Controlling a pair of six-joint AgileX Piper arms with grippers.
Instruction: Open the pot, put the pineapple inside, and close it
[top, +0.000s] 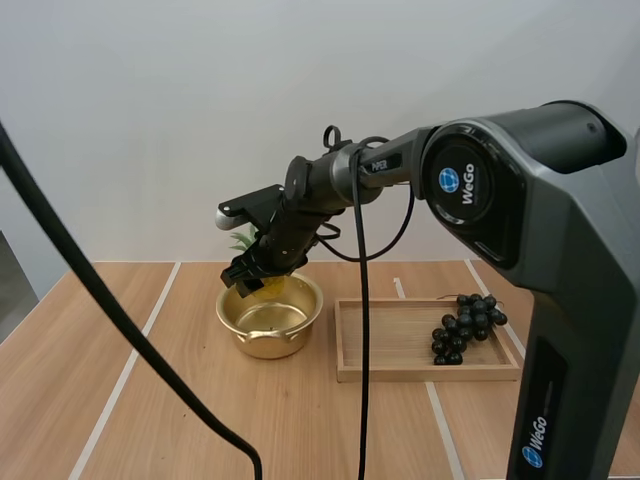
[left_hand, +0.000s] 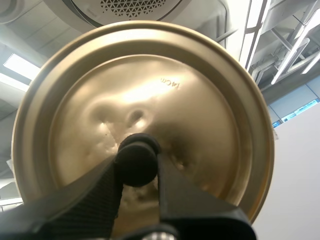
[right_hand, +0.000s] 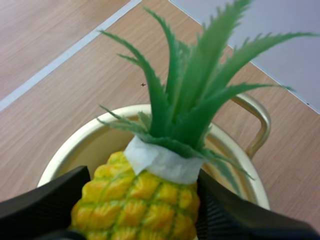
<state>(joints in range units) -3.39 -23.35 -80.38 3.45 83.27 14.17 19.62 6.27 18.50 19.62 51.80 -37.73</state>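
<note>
Insertion step: your right gripper (top: 252, 272) pinches yellow plastic pineapple w/ green crown (right_hand: 142, 197), open round gold metal pot (top: 270, 345) just below it; left gripper (left_hand: 138, 167) pinches round gold lid (left_hand: 205, 95). Next, prob.: lower, release inside.

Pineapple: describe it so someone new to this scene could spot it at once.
On the table, left of the wooden tray, stands an open gold pot. Just over it the right gripper holds the pineapple: yellow, scaly, green spiky leaves, unlike the dark grapes on the tray.

pineapple (right_hand: 140, 200) base cut off, lid (left_hand: 200, 100) partly hidden
</note>
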